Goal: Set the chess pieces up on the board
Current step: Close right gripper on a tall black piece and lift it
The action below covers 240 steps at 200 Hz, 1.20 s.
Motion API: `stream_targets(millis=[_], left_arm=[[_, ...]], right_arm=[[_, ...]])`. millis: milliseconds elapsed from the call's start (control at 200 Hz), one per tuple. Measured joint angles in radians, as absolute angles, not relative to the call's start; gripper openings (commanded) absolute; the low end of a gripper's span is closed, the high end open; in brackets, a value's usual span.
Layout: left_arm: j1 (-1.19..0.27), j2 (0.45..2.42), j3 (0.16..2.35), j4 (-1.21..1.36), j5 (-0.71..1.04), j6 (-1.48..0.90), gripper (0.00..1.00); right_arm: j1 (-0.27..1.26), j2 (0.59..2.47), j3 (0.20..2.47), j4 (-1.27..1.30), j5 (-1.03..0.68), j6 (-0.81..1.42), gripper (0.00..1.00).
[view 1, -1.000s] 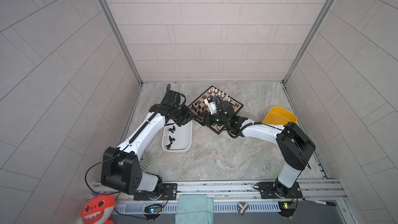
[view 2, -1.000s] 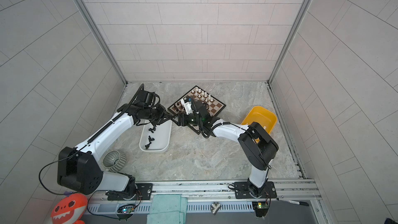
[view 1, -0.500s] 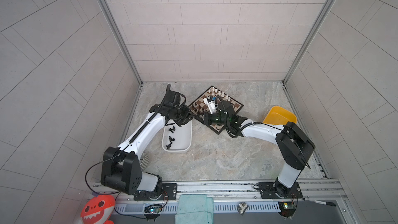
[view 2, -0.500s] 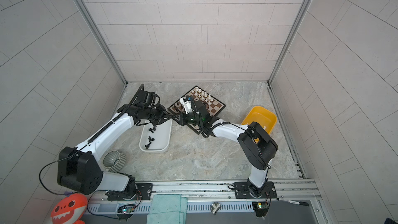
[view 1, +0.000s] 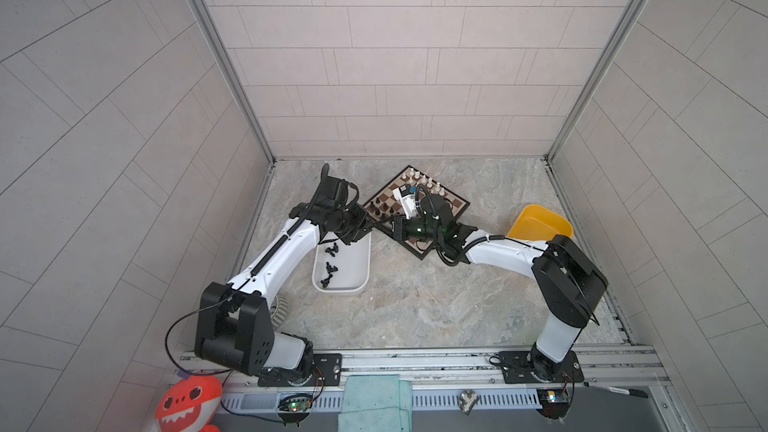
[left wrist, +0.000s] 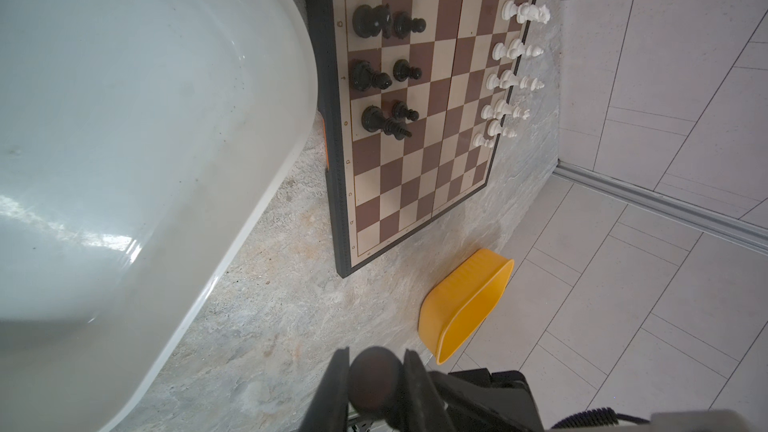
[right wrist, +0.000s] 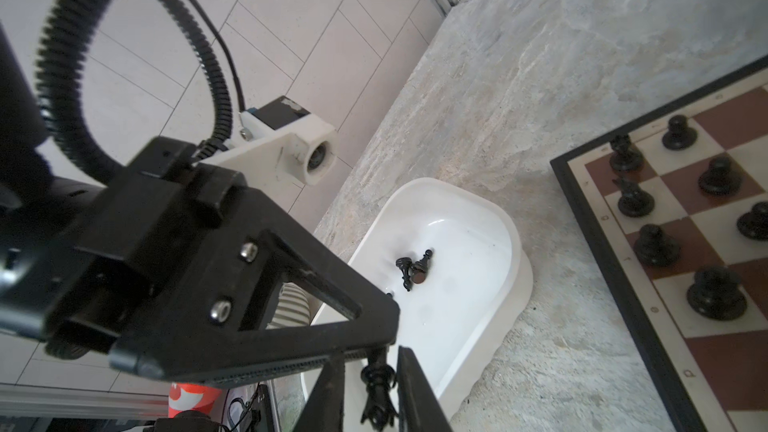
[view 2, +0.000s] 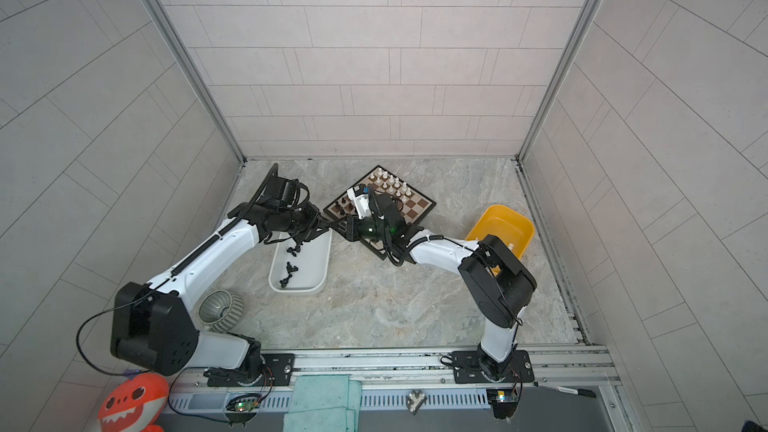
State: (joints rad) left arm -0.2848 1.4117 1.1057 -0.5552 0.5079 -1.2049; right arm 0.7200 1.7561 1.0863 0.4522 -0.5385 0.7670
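Lena: Since a second ago the right end effector has kept its tips toward the left end effector and drawn its jaws in; the left has hardly shifted.
Rob: What's held?
Lena: Left jaws pinch a tiny black plastic chessman, round base toward that wrist. Right jaws stand narrow around the same piece; whether they bear on it I cannot tell. It hangs above the mottled stone surface, just beside the black-side edge of the flat brown-and-cream chessboard.
Rob: Near to far?
Lena: Nearer than the board, just off that edge, sits an oblong white plastic tub with loose black pieces lying in it. On the board, standing black chessmen fill part of that edge; white chessmen line the far edge.
Rob: How will it handle?
Lena: Light, stiff, glossy, I'd judge, so it could pivot or squirt free. Best gripped across the stem just above the base, firmly, before the left lets go.
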Motion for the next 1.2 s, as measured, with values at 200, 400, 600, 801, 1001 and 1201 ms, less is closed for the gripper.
stream_targets(millis=[200, 400, 600, 801, 1001, 1201], left_arm=[[-0.285, 1.409, 1.102, -0.549, 0.508, -1.207, 0.2], [-0.285, 1.404, 1.098, -0.542, 0.504, -1.208, 0.2], [-0.291, 1.402, 1.095, -0.527, 0.496, -1.208, 0.2], [-0.295, 1.402, 1.093, -0.526, 0.492, -1.208, 0.2], [-0.295, 1.402, 1.083, -0.526, 0.483, -1.208, 0.2], [-0.295, 1.4, 1.077, -0.527, 0.471, -1.209, 0.2]], right_arm=[[0.72, 1.756, 1.086, 0.451, -0.538, 0.772, 0.23], [0.72, 1.759, 1.086, 0.451, -0.539, 0.786, 0.23], [0.72, 1.78, 1.086, 0.437, -0.543, 0.79, 0.24], [0.72, 1.781, 1.086, 0.441, -0.546, 0.795, 0.23], [0.72, 1.781, 1.086, 0.446, -0.546, 0.81, 0.2], [0.719, 1.781, 1.086, 0.458, -0.547, 0.83, 0.13]])
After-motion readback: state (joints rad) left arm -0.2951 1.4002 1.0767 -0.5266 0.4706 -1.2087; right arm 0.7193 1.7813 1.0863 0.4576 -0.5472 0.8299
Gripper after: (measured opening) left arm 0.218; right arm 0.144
